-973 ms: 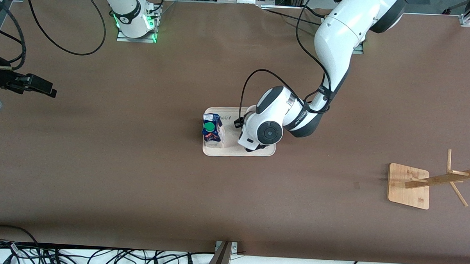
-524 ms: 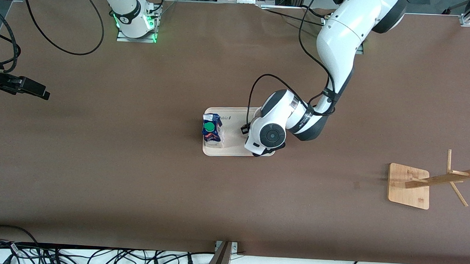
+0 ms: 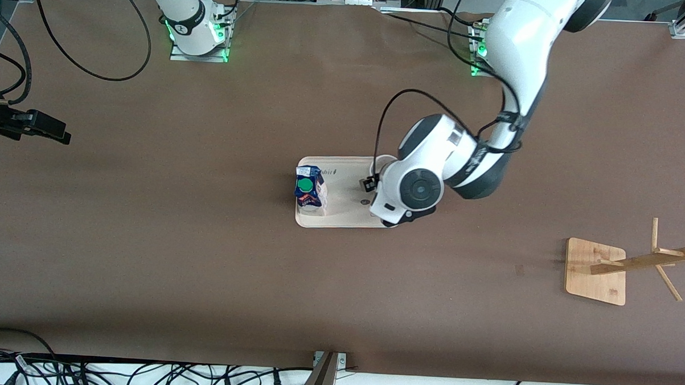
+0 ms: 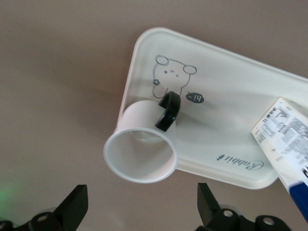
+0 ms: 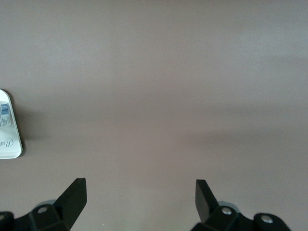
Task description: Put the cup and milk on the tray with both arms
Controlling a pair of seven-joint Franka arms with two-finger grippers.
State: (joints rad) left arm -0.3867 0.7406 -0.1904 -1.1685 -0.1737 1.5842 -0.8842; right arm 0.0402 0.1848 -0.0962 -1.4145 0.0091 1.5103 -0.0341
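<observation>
At the right arm's end of the table, right gripper (image 5: 139, 199): I see it waiting over bare brown tabletop (image 3: 147, 237), well apart from the tray, fingers (image 5: 72, 195) spread wide with nothing between them.
Milk (image 3: 309, 190): I read it standing upright on the tray, at the tray's end toward the right arm; its green cap faces up and its printed side shows in the left wrist view (image 4: 284, 137).
Tray (image 3: 341, 215): it lies flat near the middle of the table, and I can make out the "Rabbit" script and the bunny drawing (image 4: 173, 79) on its surface.
Cup (image 4: 142, 144): it stands on the tray's end toward the left arm, at the rim, mouth open upward and black loop handle toward the bunny drawing.
Left gripper (image 4: 139, 209): I have it over the cup's end of the tray, released, both fingers (image 4: 74, 204) apart and clear of the cup.
Bamboo rack (image 3: 599, 271): it sits at the left arm's end of the table, well apart from the tray.
</observation>
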